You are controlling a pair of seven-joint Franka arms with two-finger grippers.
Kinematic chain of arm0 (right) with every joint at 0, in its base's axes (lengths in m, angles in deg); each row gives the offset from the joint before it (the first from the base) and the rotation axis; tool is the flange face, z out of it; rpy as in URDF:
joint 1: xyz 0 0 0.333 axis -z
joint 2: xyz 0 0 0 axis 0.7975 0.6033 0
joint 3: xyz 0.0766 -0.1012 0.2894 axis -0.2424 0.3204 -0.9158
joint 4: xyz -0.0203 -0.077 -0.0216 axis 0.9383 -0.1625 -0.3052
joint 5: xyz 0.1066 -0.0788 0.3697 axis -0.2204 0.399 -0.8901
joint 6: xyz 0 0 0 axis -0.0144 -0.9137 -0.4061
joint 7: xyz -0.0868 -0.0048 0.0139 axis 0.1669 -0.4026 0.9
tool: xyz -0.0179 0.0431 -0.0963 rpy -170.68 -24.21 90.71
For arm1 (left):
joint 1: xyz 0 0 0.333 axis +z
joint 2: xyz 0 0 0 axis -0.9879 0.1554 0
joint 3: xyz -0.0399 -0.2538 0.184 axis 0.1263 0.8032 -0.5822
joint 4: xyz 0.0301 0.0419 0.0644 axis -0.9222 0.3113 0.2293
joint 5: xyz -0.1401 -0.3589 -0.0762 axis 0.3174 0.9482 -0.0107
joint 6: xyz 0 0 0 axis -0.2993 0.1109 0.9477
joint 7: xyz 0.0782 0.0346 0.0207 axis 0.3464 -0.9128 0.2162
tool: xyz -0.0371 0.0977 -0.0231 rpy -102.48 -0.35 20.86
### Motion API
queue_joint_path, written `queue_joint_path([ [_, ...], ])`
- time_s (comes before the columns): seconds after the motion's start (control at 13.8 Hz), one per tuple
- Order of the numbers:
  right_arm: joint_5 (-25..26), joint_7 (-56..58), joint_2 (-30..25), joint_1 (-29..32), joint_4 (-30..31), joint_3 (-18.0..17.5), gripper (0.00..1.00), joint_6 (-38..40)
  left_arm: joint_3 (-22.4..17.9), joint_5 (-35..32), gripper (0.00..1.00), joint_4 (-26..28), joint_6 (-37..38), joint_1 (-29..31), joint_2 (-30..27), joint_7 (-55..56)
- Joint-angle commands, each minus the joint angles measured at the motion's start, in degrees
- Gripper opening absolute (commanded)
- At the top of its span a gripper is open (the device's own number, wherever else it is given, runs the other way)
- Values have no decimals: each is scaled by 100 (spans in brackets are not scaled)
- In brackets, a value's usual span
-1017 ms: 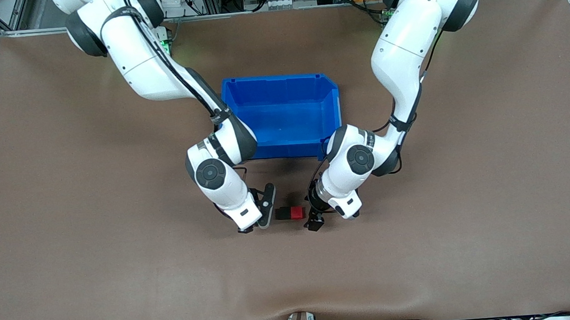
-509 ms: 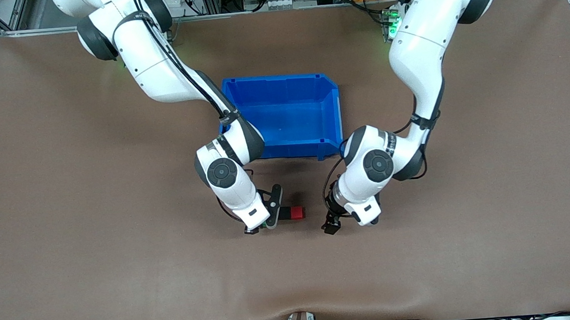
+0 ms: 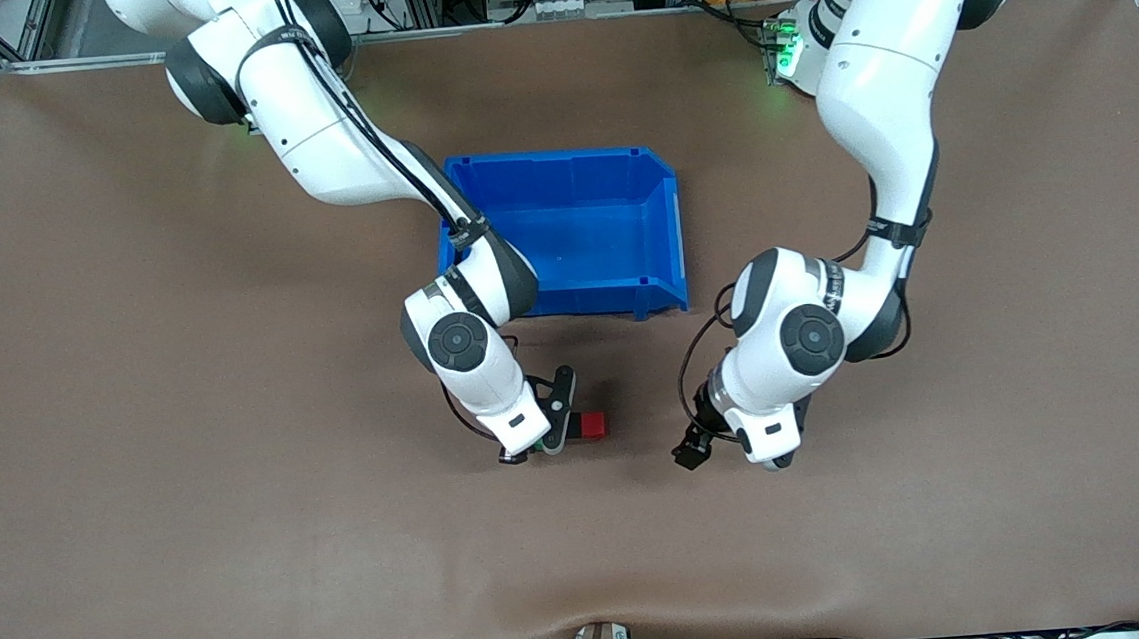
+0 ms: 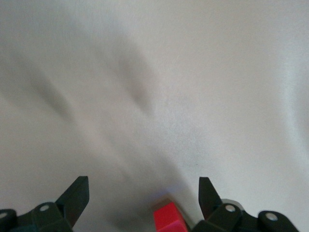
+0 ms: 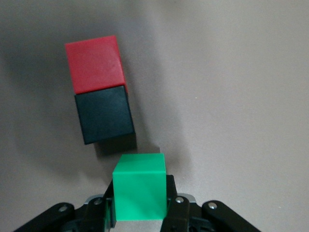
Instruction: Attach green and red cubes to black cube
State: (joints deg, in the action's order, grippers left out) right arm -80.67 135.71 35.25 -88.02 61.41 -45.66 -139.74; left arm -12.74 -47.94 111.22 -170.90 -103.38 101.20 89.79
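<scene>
So the whole thing hinges on one lineup. The right tool [image 5: 139, 212] is clamped on the green cube [image 5: 139, 186], and it sits just below the middle of the front frame, low over the tabletop [image 3: 133, 390]. The black cube [image 5: 105, 113] is right there on the tabletop with the red cube [image 3: 593, 424] already touching one face, so that pair makes a short row. Its long axis runs from the right arm's end of the tabletop toward the left arm's end, black first and then red. The green cube comes at the black cube's free face, the one pointing toward the right arm's end. It's very close but I can't tell if they're touching. From the right wrist view it looks a bit off the row's line, so I'd guess the next push needs a small sideways nudge plus a straight shove along that axis. The right arm is clearly the nearer one. The left tool [image 3: 691, 448] is spread wide with nothing in it, well above the tabletop on the red cube's side and apart from it, seemingly just waiting. The blue bin [image 3: 663, 223] sits in the middle of the frame, farther from the front camera than the cubes, and looks empty. No brands or readable writing on the cubes or the bin.
</scene>
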Motion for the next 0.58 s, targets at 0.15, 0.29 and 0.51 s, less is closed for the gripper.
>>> queue_joint_path([
  [0.15,102,-158,48,-117,-163,71,7,327,14,-97,100,101,528,253,-286,-1153],
  [0.29,102,-167,21,-126,-163,71,8,390,-12,-132,100,118,729,351,-365,-1592],
  [0.51,102,-272,39,-169,-163,71,11,390,-30,-667,100,109,1204,693,-619,-2121],
])
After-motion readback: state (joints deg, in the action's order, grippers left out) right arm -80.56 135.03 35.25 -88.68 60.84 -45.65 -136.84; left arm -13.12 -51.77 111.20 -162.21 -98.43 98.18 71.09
